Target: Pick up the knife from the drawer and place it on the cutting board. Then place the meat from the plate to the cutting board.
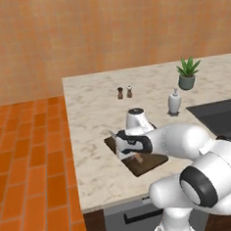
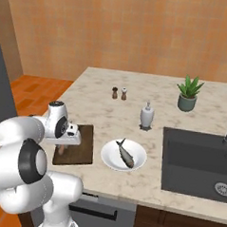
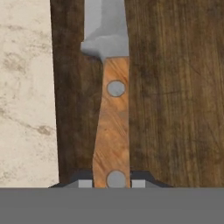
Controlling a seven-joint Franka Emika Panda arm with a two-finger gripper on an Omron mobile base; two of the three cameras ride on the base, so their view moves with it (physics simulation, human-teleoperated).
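Observation:
The knife lies lengthwise along the dark cutting board, near the board's edge beside the marble counter. Its wooden handle sits between the fingertips of my gripper, which is shut on it. From the base views, the gripper points down over the board, and the handle end pokes out below it. The white plate rests just right of the board with the greyish meat on it. The drawer is below the counter.
Two small shakers, a white soap bottle and a potted plant stand farther back on the counter. A dark sink is sunk in at the right. The counter's left edge drops to the tiled floor.

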